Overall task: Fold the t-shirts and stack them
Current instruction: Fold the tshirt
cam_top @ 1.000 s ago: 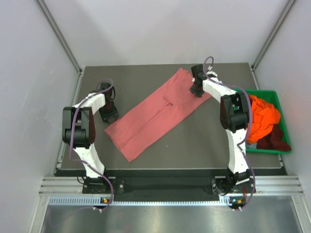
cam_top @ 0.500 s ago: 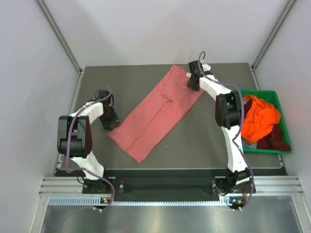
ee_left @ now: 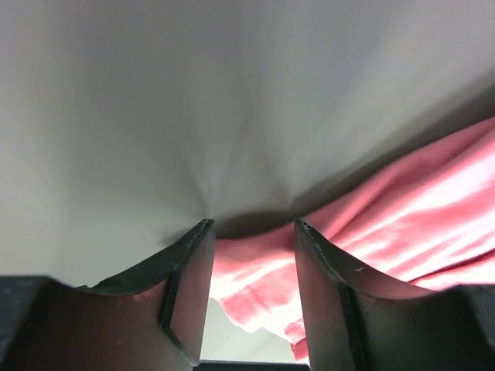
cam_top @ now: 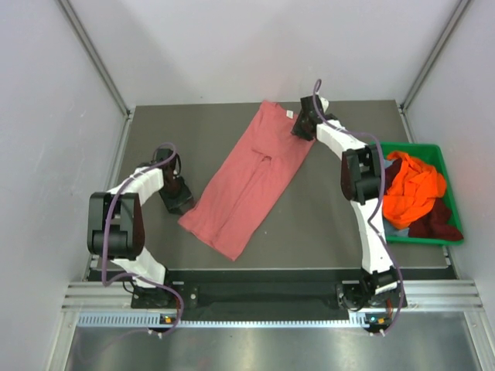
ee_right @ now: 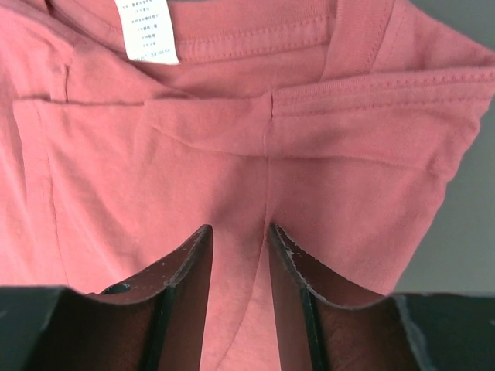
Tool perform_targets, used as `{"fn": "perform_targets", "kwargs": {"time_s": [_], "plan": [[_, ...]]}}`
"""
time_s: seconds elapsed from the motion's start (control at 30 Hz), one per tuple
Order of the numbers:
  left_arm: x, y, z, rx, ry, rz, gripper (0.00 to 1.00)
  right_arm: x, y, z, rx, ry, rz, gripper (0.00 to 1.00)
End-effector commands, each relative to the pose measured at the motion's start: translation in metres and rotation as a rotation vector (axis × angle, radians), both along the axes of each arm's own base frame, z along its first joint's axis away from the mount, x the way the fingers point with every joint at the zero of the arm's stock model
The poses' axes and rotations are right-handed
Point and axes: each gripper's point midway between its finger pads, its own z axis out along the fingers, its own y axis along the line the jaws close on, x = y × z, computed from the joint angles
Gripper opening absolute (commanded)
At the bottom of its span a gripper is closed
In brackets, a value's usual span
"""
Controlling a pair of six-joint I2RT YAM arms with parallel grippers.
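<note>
A salmon-pink t-shirt [cam_top: 251, 174] lies folded lengthwise in a long diagonal strip across the dark table, collar end at the far side. My right gripper [cam_top: 298, 127] rests on that collar end. In the right wrist view its jaws [ee_right: 238, 232] stand apart, tips pressed onto the flat pink cloth [ee_right: 232, 154] just below the label. My left gripper [cam_top: 184, 205] sits low at the shirt's near left corner. Its jaws [ee_left: 251, 228] stand apart with the pink hem [ee_left: 255, 270] between them, not pinched. More t-shirts lie in the bin: orange [cam_top: 414, 189], maroon [cam_top: 437, 220] and a bluish edge [cam_top: 398, 229].
The green plastic bin [cam_top: 433, 149] stands at the table's right edge, beside the right arm. Pale walls close in the table on the left, far and right sides. Bare dark table [cam_top: 325, 224] shows around the shirt.
Both grippers have slid with the shirt under them. The collar end went left and farther away, the hem end went right and nearer, so the strip has turned steeper.
</note>
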Motion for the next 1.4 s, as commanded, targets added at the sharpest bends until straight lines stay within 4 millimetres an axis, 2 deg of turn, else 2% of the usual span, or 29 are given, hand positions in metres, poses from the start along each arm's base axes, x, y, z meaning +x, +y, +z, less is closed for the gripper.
{"fn": "perform_targets", "kwargs": {"time_s": [0.0,0.03,0.07,0.1,0.13,0.17,0.2,0.23,0.27,0.3,0.33,0.37,0.4,0.5,0.53,0.6,0.7,0.77,0.83,0.97,1.23,1.37], "plan": [[0.034,0.002,0.028,0.008,-0.083,-0.062,0.52,-0.003,0.009,0.056,0.04,-0.087,0.045,0.37],[0.05,-0.008,0.035,-0.037,-0.118,-0.116,0.52,-0.007,0.012,0.061,0.059,-0.081,0.067,0.37],[0.055,-0.017,0.038,-0.078,-0.135,-0.207,0.53,-0.009,0.015,0.068,0.073,-0.085,0.091,0.38],[0.059,-0.023,0.04,-0.106,-0.138,-0.246,0.53,-0.011,0.017,0.089,0.088,-0.117,0.109,0.41],[0.063,-0.032,0.042,-0.134,-0.128,-0.285,0.54,-0.019,0.025,0.097,0.115,-0.104,0.145,0.43],[0.065,-0.035,0.041,-0.138,-0.13,-0.311,0.55,-0.025,0.027,0.116,0.123,-0.122,0.151,0.45],[0.066,-0.038,0.038,-0.146,-0.127,-0.322,0.55,-0.03,0.027,0.124,0.136,-0.118,0.138,0.47],[0.068,-0.041,0.035,-0.139,-0.132,-0.33,0.56,-0.038,0.025,0.119,0.14,-0.093,0.127,0.48],[0.069,-0.04,0.033,-0.131,-0.132,-0.326,0.56,-0.044,0.024,0.134,0.153,-0.111,0.121,0.49],[0.069,-0.04,0.027,-0.128,-0.124,-0.325,0.56,-0.048,0.021,0.134,0.161,-0.106,0.101,0.5],[0.069,-0.04,0.024,-0.132,-0.118,-0.321,0.56,-0.055,0.015,0.122,0.141,-0.081,0.08,0.51],[0.069,-0.042,0.021,-0.142,-0.116,-0.324,0.56,-0.058,0.012,0.127,0.14,-0.089,0.073,0.51],[0.066,-0.046,0.017,-0.15,-0.104,-0.336,0.56,-0.06,-0.001,0.116,0.11,-0.071,0.031,0.51],[0.059,-0.05,0.01,-0.135,-0.08,-0.356,0.56,-0.062,-0.012,0.112,0.118,-0.071,-0.003,0.51],[0.055,-0.05,0.006,-0.135,-0.069,-0.361,0.56,-0.065,-0.016,0.102,0.122,-0.055,-0.014,0.51],[0.053,-0.049,0.003,-0.129,-0.062,-0.364,0.55,-0.063,-0.014,0.109,0.151,-0.088,-0.009,0.51],[0.048,-0.042,-0.005,-0.09,-0.028,-0.356,0.5,-0.067,-0.013,0.107,0.155,-0.089,0.012,0.51],[0.046,-0.038,-0.008,-0.069,-0.012,-0.35,0.46,-0.071,-0.016,0.098,0.142,-0.067,0.009,0.51],[0.041,-0.035,-0.013,-0.059,0.011,-0.343,0.37,-0.072,-0.025,0.084,0.135,-0.051,-0.011,0.5],[0.033,-0.035,-0.018,-0.063,0.043,-0.319,0.24,-0.068,-0.03,0.071,0.219,-0.084,0.004,0.5],[0.005,-0.036,-0.016,-0.089,0.089,-0.263,0.22,-0.065,-0.047,0.039,0.229,-0.068,0.017,0.52],[-0.007,-0.037,-0.012,-0.097,0.089,-0.241,0.22,-0.063,-0.045,0.031,0.239,-0.069,0.021,0.52]]}}
